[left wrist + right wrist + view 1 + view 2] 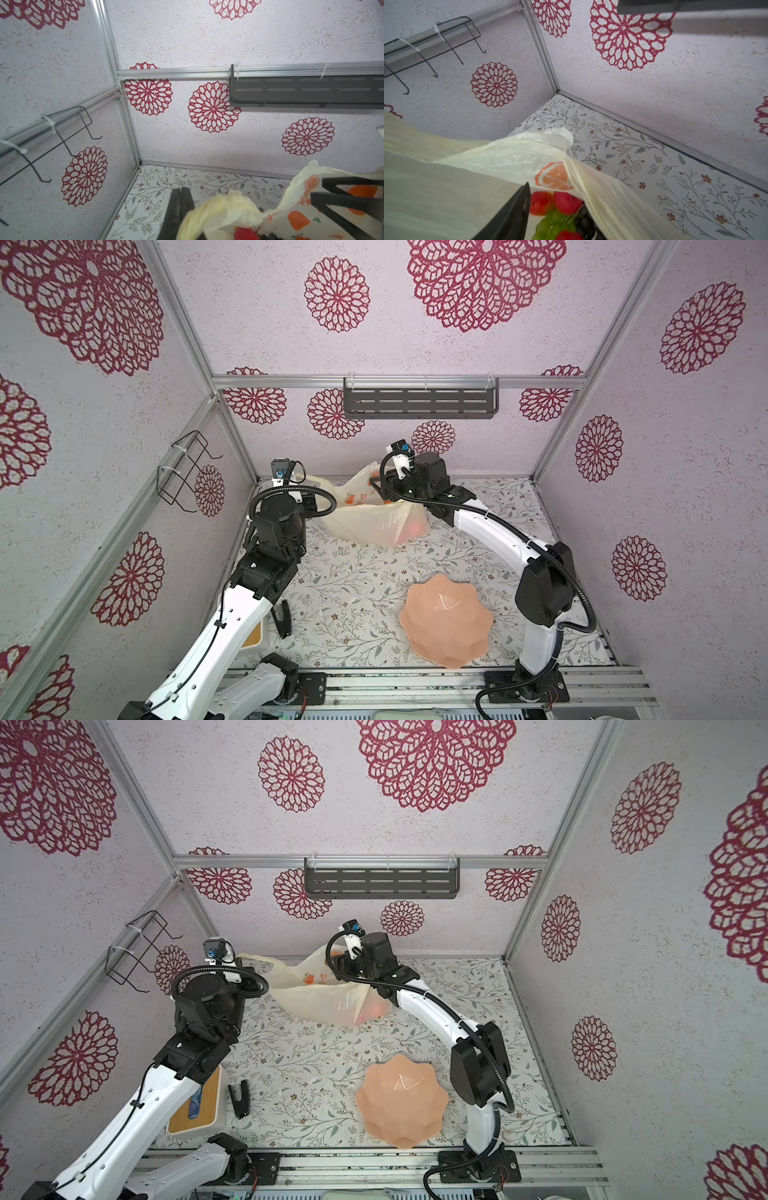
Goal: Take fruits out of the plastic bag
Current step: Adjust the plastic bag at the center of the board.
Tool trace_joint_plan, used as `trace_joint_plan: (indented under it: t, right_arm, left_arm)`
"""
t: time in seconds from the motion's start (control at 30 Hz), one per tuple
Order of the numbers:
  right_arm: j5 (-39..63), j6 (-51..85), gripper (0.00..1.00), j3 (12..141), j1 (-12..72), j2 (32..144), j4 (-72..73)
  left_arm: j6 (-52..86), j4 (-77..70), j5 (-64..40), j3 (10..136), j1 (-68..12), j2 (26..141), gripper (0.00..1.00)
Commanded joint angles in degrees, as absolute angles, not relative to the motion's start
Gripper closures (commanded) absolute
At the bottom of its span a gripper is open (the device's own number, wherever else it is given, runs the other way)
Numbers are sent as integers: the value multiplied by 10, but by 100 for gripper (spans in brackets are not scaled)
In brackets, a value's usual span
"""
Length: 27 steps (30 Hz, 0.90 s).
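In a top view, plastic bag [365,522] lengthwise along back wall [291,439]

ahead of the jaws of the right gripper [316,187], the mouth of the plastic bag [467,166] is gaping open; its film is crowding both sides, and fruits [560,209] are lying just beyond.

Bright, even light, soft shadows; wrist views' nearest parts seem blurred.
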State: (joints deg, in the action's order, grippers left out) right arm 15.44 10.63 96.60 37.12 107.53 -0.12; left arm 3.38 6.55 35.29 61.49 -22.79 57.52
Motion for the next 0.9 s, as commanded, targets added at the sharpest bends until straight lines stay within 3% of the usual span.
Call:
trace_joint_plan:
  t: [0.0,0.13,0.37,0.57,0.73,0.8,0.87]
  right_arm:
    - [245,115,29,861,381,1000,81]
    - [326,81,25,709,381,939,140]
    - [403,64,25,625,382,884,174]
    - [529,250,34,560,387,881,488]
    - [546,354,49,554,394,914,648]
    - [544,424,48,554,396,944,744]
    - [540,517,34,566,394,986,863]
  left_arm:
    - [71,42,350,543,-223,520,100]
    - [122,39,273,422,-223,433,100]
    - [208,99,200,335,-235,322,100]
    - [205,115,216,312,-276,278,100]
    - [213,135,233,304,-296,272,100]
    - [220,132,240,296,-304,272,100]
    - [223,126,249,290,-308,275,100]
